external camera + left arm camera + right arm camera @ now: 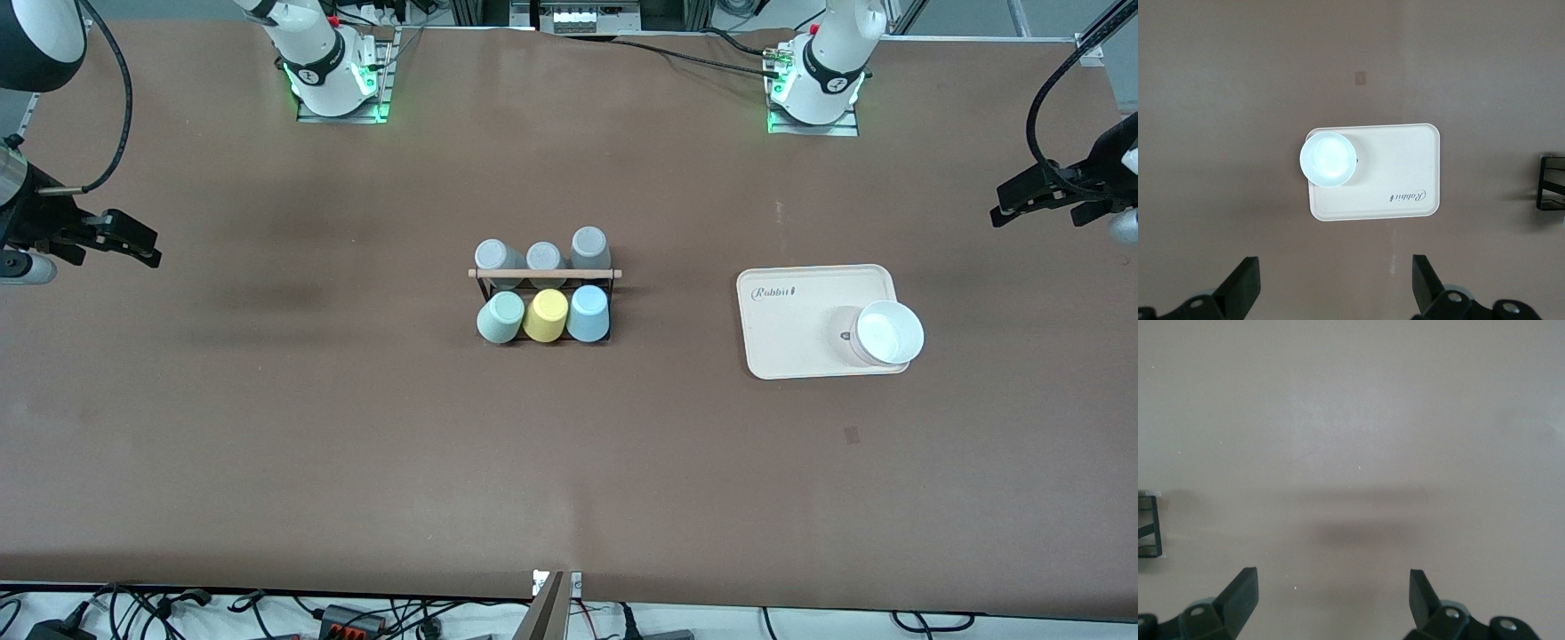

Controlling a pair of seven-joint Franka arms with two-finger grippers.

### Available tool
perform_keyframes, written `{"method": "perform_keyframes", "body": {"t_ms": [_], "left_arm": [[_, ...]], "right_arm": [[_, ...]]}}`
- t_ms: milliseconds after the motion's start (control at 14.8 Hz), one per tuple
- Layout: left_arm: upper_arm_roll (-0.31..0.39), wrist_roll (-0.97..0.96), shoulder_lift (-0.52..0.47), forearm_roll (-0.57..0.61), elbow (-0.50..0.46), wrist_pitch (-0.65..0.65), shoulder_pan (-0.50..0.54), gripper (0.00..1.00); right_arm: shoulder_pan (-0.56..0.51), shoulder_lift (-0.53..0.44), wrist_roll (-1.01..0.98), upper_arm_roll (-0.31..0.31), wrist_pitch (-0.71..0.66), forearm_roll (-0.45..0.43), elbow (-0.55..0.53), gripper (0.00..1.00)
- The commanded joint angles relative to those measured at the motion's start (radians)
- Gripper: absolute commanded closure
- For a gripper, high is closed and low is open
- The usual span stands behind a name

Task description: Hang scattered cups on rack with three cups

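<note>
The black wire rack (pixel 544 274) with a wooden rod stands mid-table. On its row nearer the front camera sit the mint green cup (pixel 500 317), a yellow cup (pixel 546 316) and the light blue cup (pixel 588 313), bottoms up. Three grey cups (pixel 544 256) fill the farther row. My left gripper (pixel 1000 206) is open and empty in the air at the left arm's end of the table; its wrist view (pixel 1336 267) looks down on the beige tray. My right gripper (pixel 147 249) is open and empty at the right arm's end (pixel 1333 580). A rack corner shows in each wrist view (pixel 1551 183) (pixel 1151 527).
A beige tray (pixel 800 347) lies between the rack and the left arm's end of the table, with a white bowl (pixel 889 333) on the corner nearest the front camera. Both also show in the left wrist view, the tray (pixel 1405 167) and the bowl (pixel 1329 159).
</note>
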Motion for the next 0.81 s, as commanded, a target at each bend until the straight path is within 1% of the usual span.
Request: {"method": "perform_keyframes", "body": {"t_ms": [0,742], "left_arm": [[0.000,-0.003,0.008,-0.017,0.027,-0.013,0.007,0.00],[0.000,-0.005,0.008,-0.012,0.024,-0.013,0.006,0.00]], "right_arm": [[-0.005,-0.044,-0.024,-0.002,-0.020,0.011,-0.026,0.00],[-0.002,-0.047,-0.026,0.000,-0.042,0.011,-0.025,0.00]]}}
